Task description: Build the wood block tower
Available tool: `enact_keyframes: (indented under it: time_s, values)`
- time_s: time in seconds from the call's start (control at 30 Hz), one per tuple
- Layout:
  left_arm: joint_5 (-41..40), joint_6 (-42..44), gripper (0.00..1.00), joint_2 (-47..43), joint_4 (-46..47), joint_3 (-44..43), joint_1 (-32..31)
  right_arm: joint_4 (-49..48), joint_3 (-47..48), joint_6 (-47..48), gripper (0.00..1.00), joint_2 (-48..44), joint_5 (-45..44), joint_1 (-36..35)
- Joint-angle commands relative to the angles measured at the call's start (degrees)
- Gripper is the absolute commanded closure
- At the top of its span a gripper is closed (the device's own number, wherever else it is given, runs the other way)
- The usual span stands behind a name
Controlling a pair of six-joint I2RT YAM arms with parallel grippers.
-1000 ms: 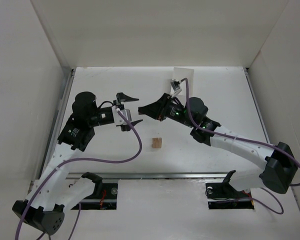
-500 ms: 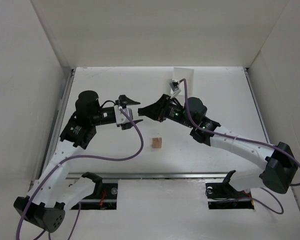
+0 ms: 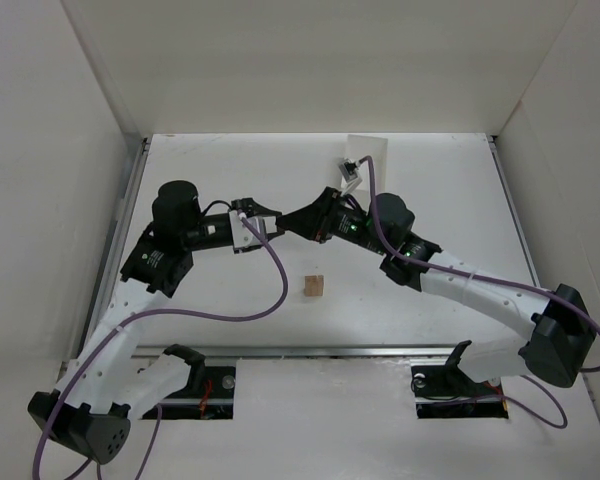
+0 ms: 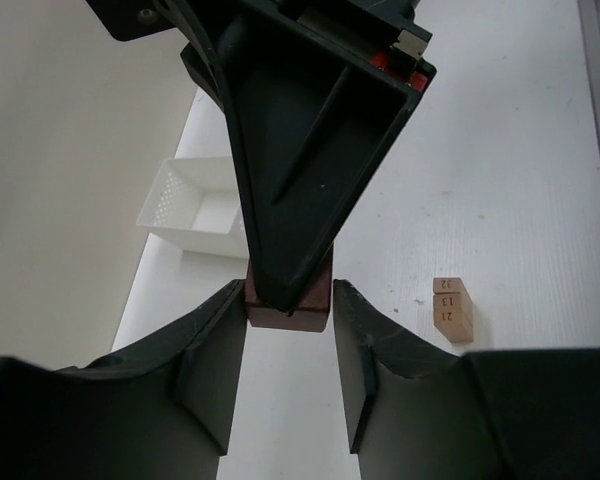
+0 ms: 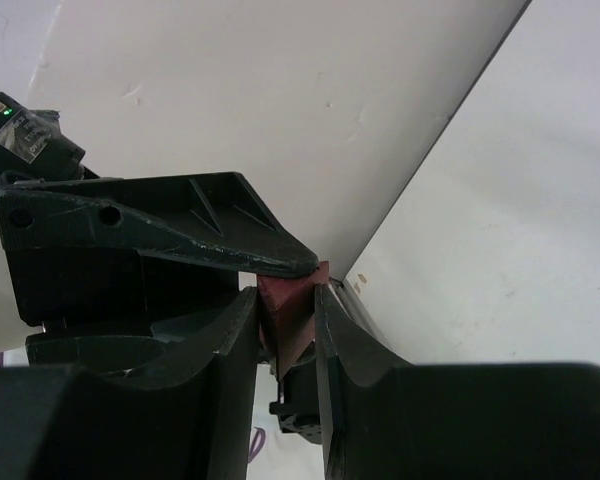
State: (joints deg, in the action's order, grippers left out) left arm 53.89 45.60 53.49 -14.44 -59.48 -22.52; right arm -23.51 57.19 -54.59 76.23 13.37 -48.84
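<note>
Your two arms meet over the middle of the white counter. A white basket sits at 2 o'clock from there, and the small tan blocks stand stacked at 5 o'clock. Your right fingers are clenched on the dark red block, up in the air. Your left fingers sit at its 3 and 9 o'clock sides, very close; you cannot tell if they squeeze it.

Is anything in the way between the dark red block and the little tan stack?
Nothing visible. The dark red block sits pinched in the right gripper, with the left gripper around it, and only bare table shows between it and the tan stack.
</note>
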Motion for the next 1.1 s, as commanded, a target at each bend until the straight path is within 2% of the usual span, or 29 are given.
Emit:
enact_keyframes:
  time_s: [0.0,0.07,0.1,0.27,0.37,0.5,0.63,0.67,0.73,0.9,0.93,1.0,1.07]
  values:
    - [1.3,0.4,0.66,-0.3,1.3,0.4,-0.3,-1.6,2.9,0.8,1.00,-0.3,0.4,-0.6]
    - [1.3,0.4,0.70,-0.3,1.3,0.9,-0.3,-1.6,2.9,0.8,1.00,-0.3,0.4,-1.2]
    - [0.8,0.4,0.77,-0.3,1.3,0.9,-0.3,-1.6,2.9,0.8,1.00,-0.3,0.4,-1.2]
    - [0.3,-0.9,0.93,-0.3,2.5,0.9,-0.3,-1.6,2.9,1.3,1.00,-0.3,1.5,-1.2]
    - [0.3,-1.4,0.98,-0.3,3.0,0.9,-0.3,-1.0,2.9,1.3,0.99,0.2,2.1,-1.2]
    - [-0.3,-1.9,1.00,-0.8,3.0,0.9,-0.3,1.5,4.6,1.3,0.71,0.8,2.1,-1.2]
    - [0.2,-1.9,1.00,-0.8,1.2,0.9,-0.3,3.6,4.6,1.9,0.38,0.2,0.5,-1.2]
    - [0.3,-1.9,1.00,-0.8,0.3,0.9,-0.3,4.4,4.6,1.9,0.33,0.2,-0.3,-1.2]
    - [0.3,-1.4,1.00,-1.4,-0.5,0.9,-0.3,6.3,3.4,1.9,0.26,-1.7,-3.4,-1.2]
    - [0.3,-1.4,1.00,-1.9,-3.3,1.5,-0.3,9.2,1.1,1.9,0.17,-6.0,-9.0,-0.6]
    - [0.3,-1.4,1.00,-1.9,-4.5,1.5,-0.3,10.9,0.5,1.9,0.17,-7.8,-10.1,-0.1]
    - [-0.3,-1.4,1.00,-1.2,-5.9,1.5,-0.3,14.1,0.5,2.4,0.10,-10.0,-14.6,0.4]
    - [-1.0,-2.0,1.00,0.3,-8.1,2.1,-0.3,21.5,0.5,2.4,0.08,-14.1,-19.0,0.9]
